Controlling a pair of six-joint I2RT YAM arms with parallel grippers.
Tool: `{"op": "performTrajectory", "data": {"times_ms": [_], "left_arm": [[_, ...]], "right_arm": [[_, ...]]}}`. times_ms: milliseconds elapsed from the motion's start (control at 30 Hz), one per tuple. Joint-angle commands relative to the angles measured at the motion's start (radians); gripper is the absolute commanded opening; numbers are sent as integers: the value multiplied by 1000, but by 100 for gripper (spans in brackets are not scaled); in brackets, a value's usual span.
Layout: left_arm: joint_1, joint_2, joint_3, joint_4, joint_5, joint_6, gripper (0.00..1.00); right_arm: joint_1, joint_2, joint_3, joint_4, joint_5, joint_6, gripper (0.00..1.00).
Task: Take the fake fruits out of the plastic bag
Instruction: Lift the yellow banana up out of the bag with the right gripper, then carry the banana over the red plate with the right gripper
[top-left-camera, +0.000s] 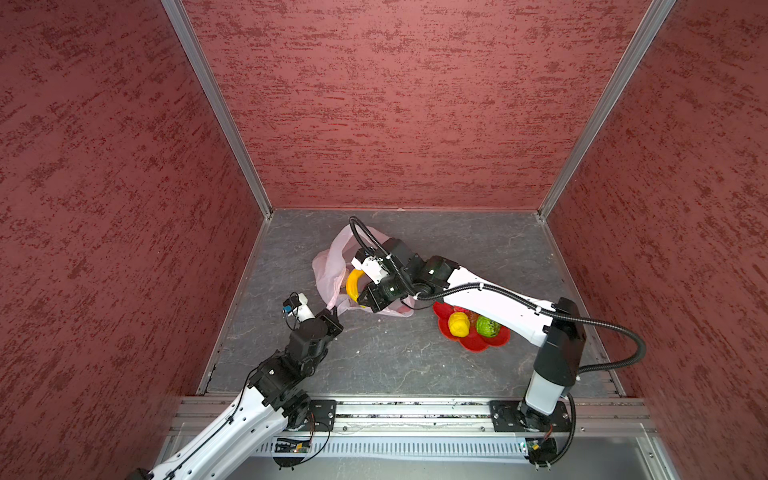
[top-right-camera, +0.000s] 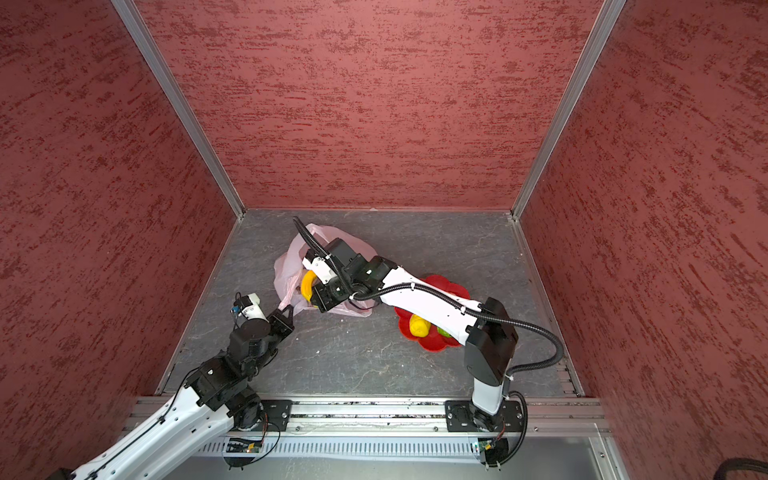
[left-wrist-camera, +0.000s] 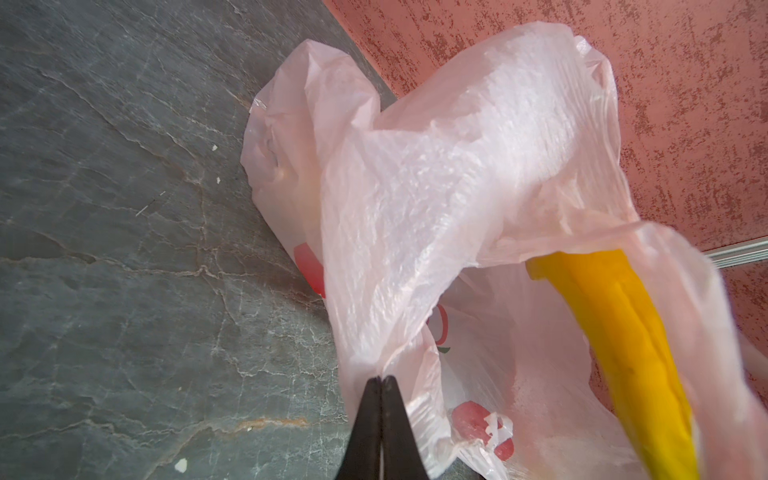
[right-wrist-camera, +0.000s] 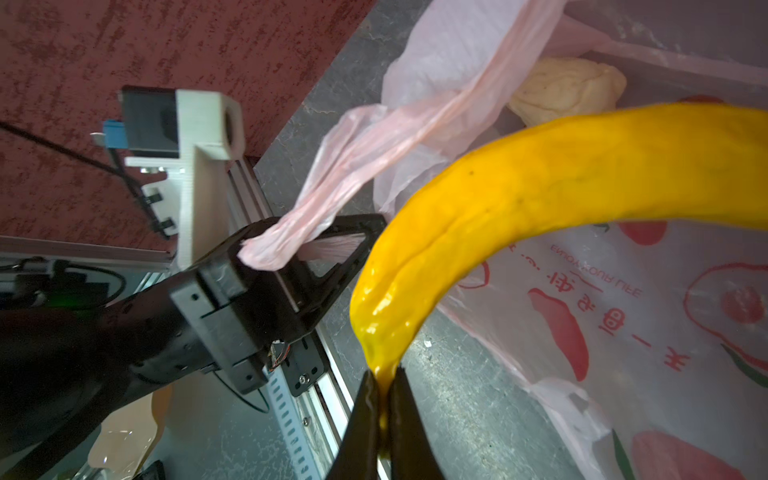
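The left gripper (left-wrist-camera: 380, 380) is closed on a gathered loop handle (right-wrist-camera: 374, 137) of the plastic bag (left-wrist-camera: 415, 187) and draws it taut toward the worktop's front edge. This tension appears intended to keep the mouth open for extraction. The right gripper (right-wrist-camera: 384, 376) is clamped on the tapered tip of the banana (right-wrist-camera: 540, 174), which curves across the bag mouth above the printed film. The bag lies on the worktop (top-left-camera: 395, 361) toward the far edge, left of centre. A beige fruit (right-wrist-camera: 569, 87) sits inside the bag beyond the banana. A yellow ball (top-left-camera: 458, 324) and a green ball (top-left-camera: 487, 327) rest on the red flower-shaped plate (top-left-camera: 473, 345), just right of the bag. The right arm (top-left-camera: 498, 303) spans above the plate and hides part of it. Loose film overhangs the banana's far portion and could snag on withdrawal.
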Motion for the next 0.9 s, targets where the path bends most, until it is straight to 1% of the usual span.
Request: {"op": "performTrajectory", "data": {"times_ms": [0,167,267,500,567,700,800,867], "left_arm": [[-1,4,26,33,-8,22,0],[-3,-4,19,27,-1,19,0],[-3,-10,17,21,2,17,0],[-3,-11,1,28,11,11,0],[-3,-11,-2,30,14,6,0],[-4,-19,-2,23,19,5,0],[-5,-32,-4,10,19,7,0],[-5,-40,-4,1,19,9,0]], "right_arm": [[9,-62,42,-31,-61,-47,7],[12,-66,107,-41,-88,-54,7],[12,-43,178,-58,-101,-67,7],[12,72,387,-98,-121,-101,6],[12,107,452,-116,-111,-114,6],[8,149,547,-160,-45,-139,5],[-1,142,542,-173,9,-142,5],[-12,118,505,-167,39,-133,5]]}}
